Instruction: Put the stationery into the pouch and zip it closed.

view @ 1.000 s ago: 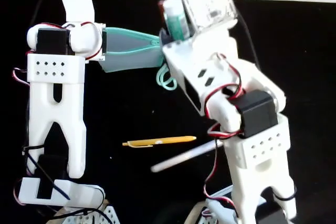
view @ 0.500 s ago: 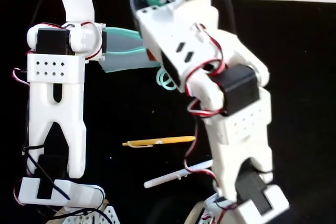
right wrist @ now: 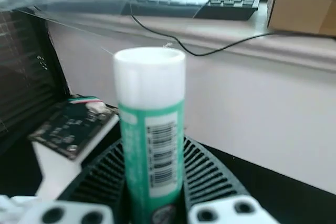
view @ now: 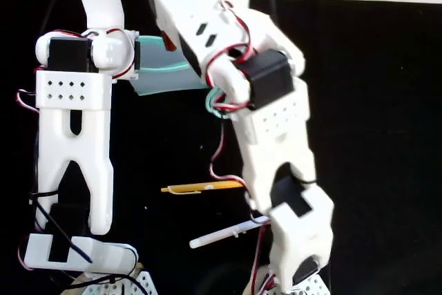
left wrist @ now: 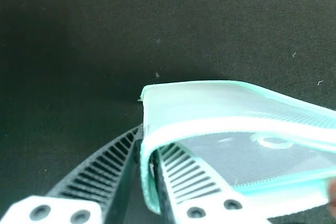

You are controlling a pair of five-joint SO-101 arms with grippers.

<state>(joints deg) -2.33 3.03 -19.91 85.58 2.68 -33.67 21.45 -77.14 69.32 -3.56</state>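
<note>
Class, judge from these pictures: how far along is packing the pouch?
Done: the left gripper holds the translucent teal pouch by one edge. In hand: the right gripper grips a green-and-white glue stick. Left: glue stick into pouch, yellow pen and white pen off the black table, then zipping.

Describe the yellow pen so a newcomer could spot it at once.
Start at the black table in the high view, then drop from the teal pouch toward the near edge. Two pens lie there: the yellow pen is the one closer to the pouch, lying almost level, while the white pen, farther from the pouch, is slanted.
</note>
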